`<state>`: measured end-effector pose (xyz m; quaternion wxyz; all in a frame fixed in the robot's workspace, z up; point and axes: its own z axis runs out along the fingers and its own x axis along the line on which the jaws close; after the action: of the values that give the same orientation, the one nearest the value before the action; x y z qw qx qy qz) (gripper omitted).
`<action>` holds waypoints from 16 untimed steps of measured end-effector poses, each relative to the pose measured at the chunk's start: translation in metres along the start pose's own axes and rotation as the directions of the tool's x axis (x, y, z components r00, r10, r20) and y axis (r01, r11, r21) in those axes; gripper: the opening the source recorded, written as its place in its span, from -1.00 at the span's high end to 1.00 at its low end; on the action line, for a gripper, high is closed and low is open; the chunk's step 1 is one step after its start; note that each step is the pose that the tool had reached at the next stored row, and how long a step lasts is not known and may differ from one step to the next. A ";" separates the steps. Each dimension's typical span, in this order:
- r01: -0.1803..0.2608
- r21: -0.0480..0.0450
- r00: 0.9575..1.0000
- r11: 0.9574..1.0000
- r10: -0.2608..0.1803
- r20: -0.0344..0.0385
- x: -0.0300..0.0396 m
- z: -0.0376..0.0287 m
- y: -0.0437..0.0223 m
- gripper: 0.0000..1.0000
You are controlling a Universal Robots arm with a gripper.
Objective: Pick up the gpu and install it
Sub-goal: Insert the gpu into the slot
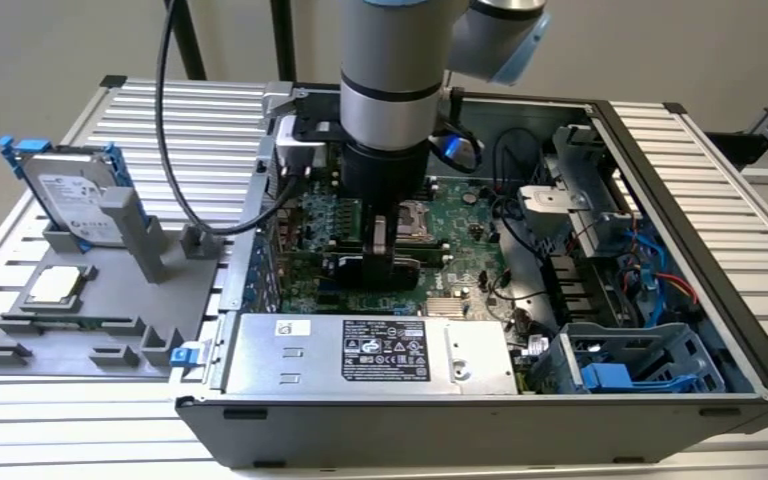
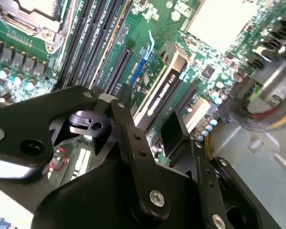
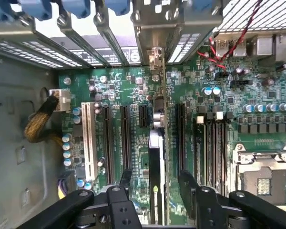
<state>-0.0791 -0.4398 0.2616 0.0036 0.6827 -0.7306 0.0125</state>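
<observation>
The gpu (image 3: 156, 143) stands on edge in a slot of the green motherboard (image 3: 119, 81), its silver bracket (image 3: 155, 59) against the case's rear wall. In the second wrist view its black cooler (image 2: 166, 90) faces sideways. My gripper (image 3: 157, 179) is open and straddles the card's middle. Its black fingers (image 3: 126, 177) stand a little apart from the card on either side. In the exterior view the gripper (image 1: 381, 262) hangs low inside the open computer case (image 1: 704, 200), over the board's middle.
A power supply (image 1: 364, 350) and a blue drive cage (image 1: 624, 372) line the case's near side. Cables (image 1: 651, 250) run at the exterior view's right. Outside, a grey fixture (image 1: 91, 300) holds a hard drive with blue rails (image 1: 75, 195) and a processor (image 1: 61, 285). The empty processor socket (image 3: 262, 181) lies beside the memory slots.
</observation>
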 end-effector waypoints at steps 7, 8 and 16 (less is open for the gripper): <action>0.000 0.000 1.000 1.000 0.000 0.000 0.0007 -0.0293 -0.0004 -1.00; 0.000 0.000 1.000 1.000 0.000 0.000 0.0007 -0.0296 -0.0005 -1.00; 0.000 0.000 1.000 1.000 0.000 -0.002 0.0007 -0.0330 -0.0005 1.00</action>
<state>-0.0790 -0.4398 0.2946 0.0043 0.6827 -0.7306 0.0134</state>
